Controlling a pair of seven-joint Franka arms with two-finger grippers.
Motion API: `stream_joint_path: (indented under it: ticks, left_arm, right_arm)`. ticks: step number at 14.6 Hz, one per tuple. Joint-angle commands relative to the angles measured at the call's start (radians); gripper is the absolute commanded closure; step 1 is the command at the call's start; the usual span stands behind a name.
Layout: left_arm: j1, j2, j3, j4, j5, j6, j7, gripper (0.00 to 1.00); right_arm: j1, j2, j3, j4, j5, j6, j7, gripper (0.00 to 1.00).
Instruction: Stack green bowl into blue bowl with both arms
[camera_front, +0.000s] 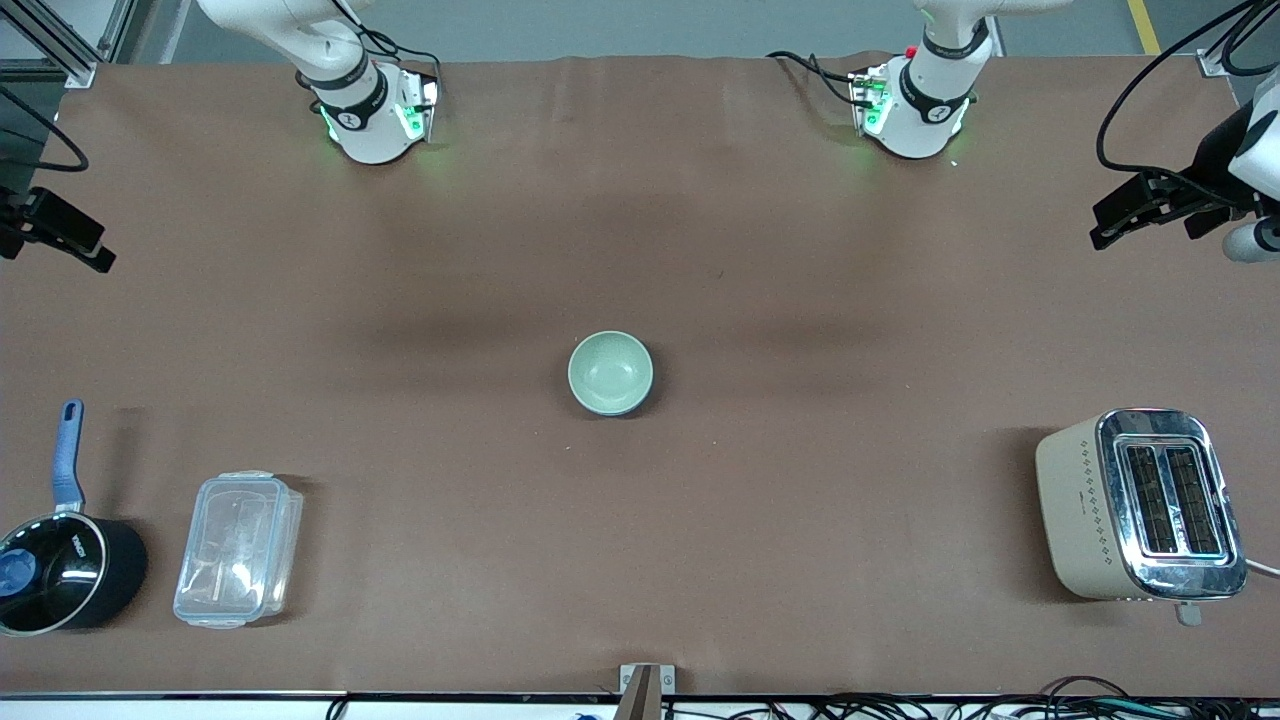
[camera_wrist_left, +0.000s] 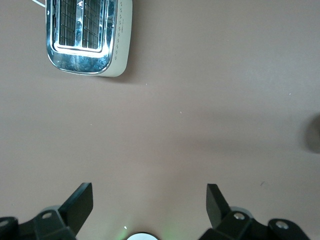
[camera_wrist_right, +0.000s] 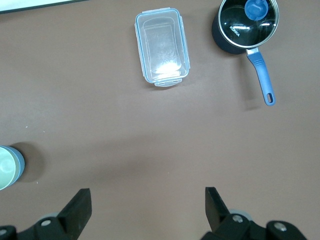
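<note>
The green bowl (camera_front: 610, 372) sits nested in the blue bowl (camera_front: 646, 395) at the middle of the brown surface (camera_front: 640, 560), its pale inside facing up; only a thin blue edge shows around the side of the stack nearer the front camera. In the right wrist view the same stack appears at the picture's edge, green bowl (camera_wrist_right: 6, 167) inside the blue rim (camera_wrist_right: 19, 168), casting a soft shadow on the cloth.

Both arms are drawn back and waiting. The left hand (camera_wrist_left: 150, 206) hangs over bare surface at the left arm's end of the table, its two black fingers (camera_wrist_left: 80, 202) spread wide apart with nothing between them. The right hand (camera_wrist_right: 148, 206) hangs over bare surface toward the right arm's end, its fingers (camera_wrist_right: 216, 205) likewise held apart and holding nothing.

A cream and chrome toaster (camera_front: 1140, 505) stands toward the left arm's end, nearer the front camera than the bowls, with its two slots facing up. Toward the right arm's end, also nearer the camera than the bowls, lie a clear lidded plastic box (camera_front: 238, 548) and, just beside it at the table's end, a black saucepan (camera_front: 62, 570) with a glass lid and a blue handle (camera_front: 68, 455) pointing toward the robots' bases.
</note>
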Motion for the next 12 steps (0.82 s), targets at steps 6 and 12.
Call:
stream_joint_path:
  ticks: [6,12]
  left_arm:
    - [-0.003,0.005,-0.053,0.007,-0.001,-0.022,-0.001,0.00]
    - [0.002,0.005,-0.055,0.006,-0.002,-0.024,-0.002,0.00]
  right_arm:
    - [-0.132,0.013,0.082,0.014,0.004,-0.015,-0.060,0.00]
    - [-0.293,0.013,0.244,0.014,0.011,-0.015,-0.060,0.00]
